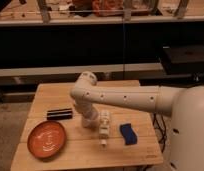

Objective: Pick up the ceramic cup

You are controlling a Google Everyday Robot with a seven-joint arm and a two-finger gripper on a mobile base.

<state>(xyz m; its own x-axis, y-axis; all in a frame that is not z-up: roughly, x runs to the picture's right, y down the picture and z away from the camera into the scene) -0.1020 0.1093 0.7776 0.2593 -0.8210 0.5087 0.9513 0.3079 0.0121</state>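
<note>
The ceramic cup does not show; it is hidden or out of view. My white arm reaches from the right across the wooden table [55, 97], bends at an elbow [86, 82] and points down. The gripper [88, 121] is low over the table's middle, just left of a white bottle-like object [103, 126] that lies on its side. It is right of the orange-red plate [47, 139]. What lies under the gripper is hidden by the wrist.
A black flat bar [59, 114] lies left of the gripper, behind the plate. A blue object [128, 134] lies right of the bottle. Dark shelving [95, 45] stands behind the table. My white body [187, 135] fills the right side.
</note>
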